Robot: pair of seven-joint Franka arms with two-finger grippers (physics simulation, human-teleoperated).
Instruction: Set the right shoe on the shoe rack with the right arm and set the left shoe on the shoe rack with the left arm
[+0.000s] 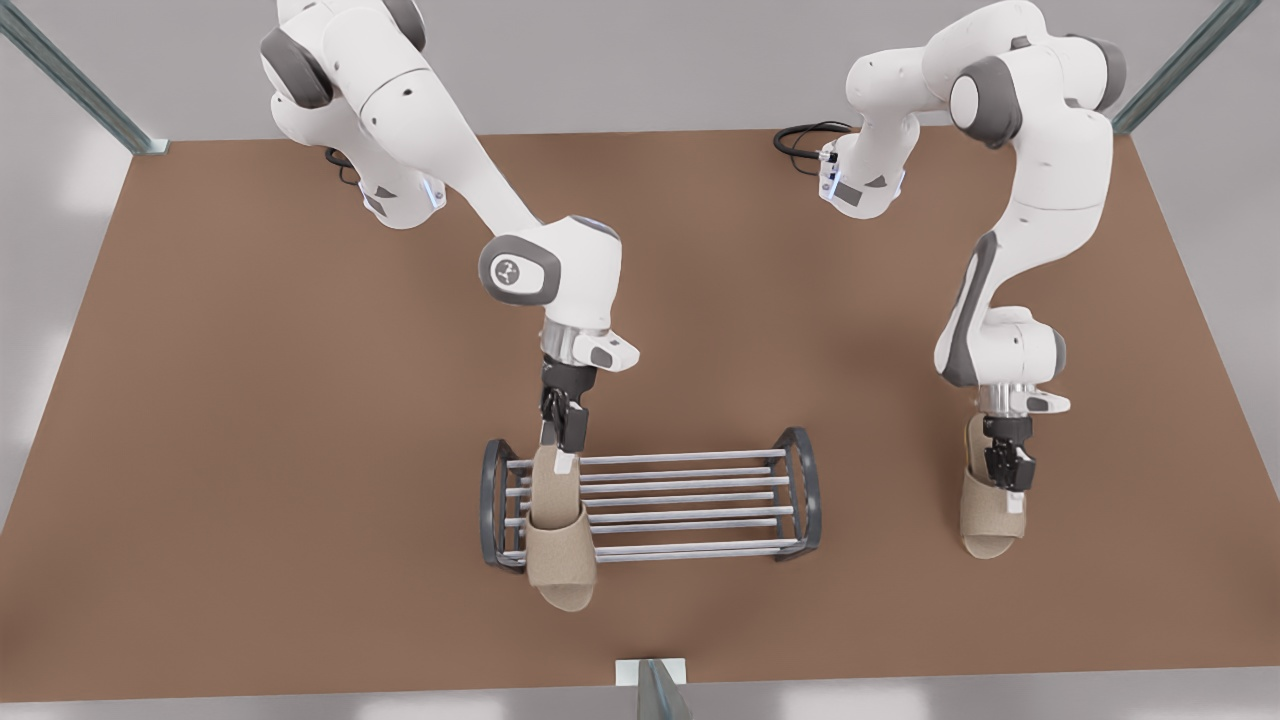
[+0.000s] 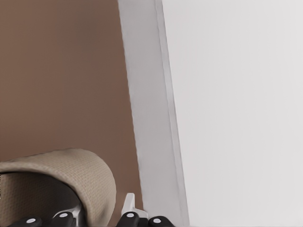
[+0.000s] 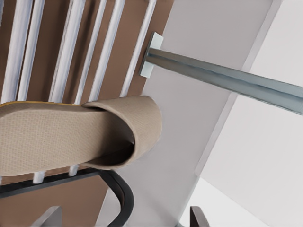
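right slipper (image 1: pixel 560 555) released at its heel by right claw (image 1: pixel 562 432) on shoe rack (image 1: pixel 790 495); move claw away next. left claw (image 1: pixel 1008 468) pinches left slipper (image 1: pixel 985 520) off-rack.

Front view looks steeply down across the table (image 1: pixel 250 400); both wrist views sit close above slippers seen there too

You had the shoe rack (image 1: pixel 690 500) near the middle of the table (image 1: pixel 250 420), toward its front edge. The right shoe (image 1: pixel 560 540) lay across the rack's end on the front view's left, toe overhanging the front bar, with the right gripper (image 1: pixel 563 440) at its heel. The left shoe (image 1: pixel 988 510) sat well apart at the front view's right (on the table), the left gripper (image 1: pixel 1008 470) just over it
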